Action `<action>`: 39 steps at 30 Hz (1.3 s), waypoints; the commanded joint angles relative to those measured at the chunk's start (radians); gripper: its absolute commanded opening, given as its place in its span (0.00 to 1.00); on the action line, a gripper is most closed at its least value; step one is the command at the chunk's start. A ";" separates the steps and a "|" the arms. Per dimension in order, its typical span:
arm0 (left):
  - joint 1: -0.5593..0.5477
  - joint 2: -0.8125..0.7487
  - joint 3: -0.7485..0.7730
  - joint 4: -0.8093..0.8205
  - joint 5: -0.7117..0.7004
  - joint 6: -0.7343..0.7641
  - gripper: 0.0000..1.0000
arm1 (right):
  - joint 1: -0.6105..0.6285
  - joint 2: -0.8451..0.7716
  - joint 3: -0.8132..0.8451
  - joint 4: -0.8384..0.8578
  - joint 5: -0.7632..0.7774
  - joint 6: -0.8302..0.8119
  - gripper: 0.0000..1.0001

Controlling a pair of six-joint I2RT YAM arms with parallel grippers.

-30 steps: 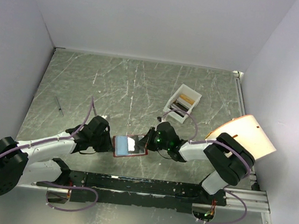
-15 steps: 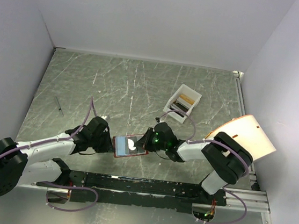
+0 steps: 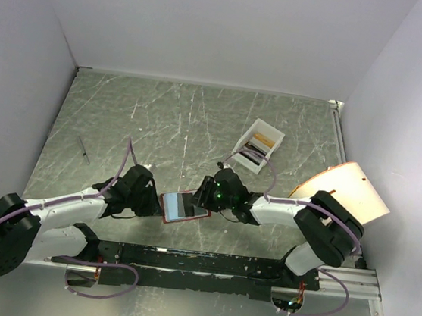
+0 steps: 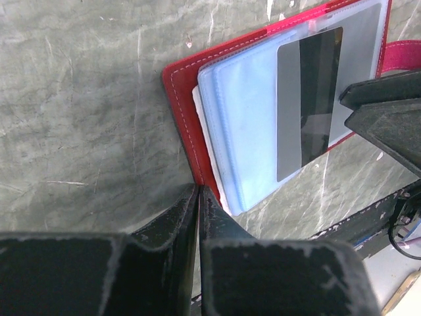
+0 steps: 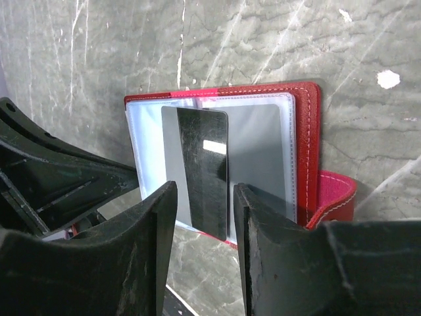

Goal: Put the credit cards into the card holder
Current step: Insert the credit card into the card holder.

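Note:
The card holder (image 3: 184,206) is a red wallet lying open on the table between my two grippers, its pale blue pockets (image 4: 247,125) facing up. A black credit card sits partly in a frosted pocket; in the left wrist view this card (image 4: 309,105) shows through the plastic. My left gripper (image 4: 198,189) is shut on the wallet's red edge. My right gripper (image 5: 205,192) stands open just over the card's near end, one finger on each side of the card's black part. More credit cards (image 3: 257,145) lie in the white box.
The white open-topped box (image 3: 270,134) stands behind and to the right of the wallet. A thin dark pen-like thing (image 3: 82,149) lies at the far left. A pale orange-edged board (image 3: 344,190) leans at the right wall. The wallet's snap tab (image 5: 337,192) sticks out at its side.
My right gripper has opened and let go of the black card, which stays in the pocket. That gripper has stayed over the wallet. The left gripper has kept its hold.

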 commanded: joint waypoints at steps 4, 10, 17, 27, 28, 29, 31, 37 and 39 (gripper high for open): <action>-0.005 0.016 0.003 0.032 0.022 0.002 0.15 | 0.021 0.060 0.056 -0.024 -0.025 -0.061 0.40; -0.005 0.034 0.012 0.043 0.028 0.003 0.15 | 0.043 0.088 0.065 0.021 -0.058 -0.062 0.38; -0.005 0.065 0.038 0.041 0.031 0.010 0.15 | 0.063 0.111 0.066 0.096 -0.100 -0.071 0.37; -0.004 0.075 0.068 0.011 0.011 0.017 0.15 | 0.070 0.102 0.077 0.090 -0.106 -0.097 0.34; -0.004 0.070 0.071 0.005 0.008 0.018 0.15 | 0.071 0.096 0.084 0.069 -0.101 -0.109 0.34; -0.005 0.060 0.074 0.000 0.005 0.017 0.15 | 0.069 0.087 0.096 0.037 -0.092 -0.130 0.34; -0.005 0.031 0.079 -0.018 -0.009 0.016 0.17 | 0.068 0.065 0.121 -0.026 -0.074 -0.174 0.34; -0.005 -0.054 0.122 -0.102 -0.061 0.031 0.30 | 0.053 -0.009 0.209 -0.185 -0.016 -0.324 0.38; -0.005 -0.076 0.140 -0.125 -0.067 0.043 0.35 | 0.039 -0.022 0.250 -0.245 0.007 -0.379 0.39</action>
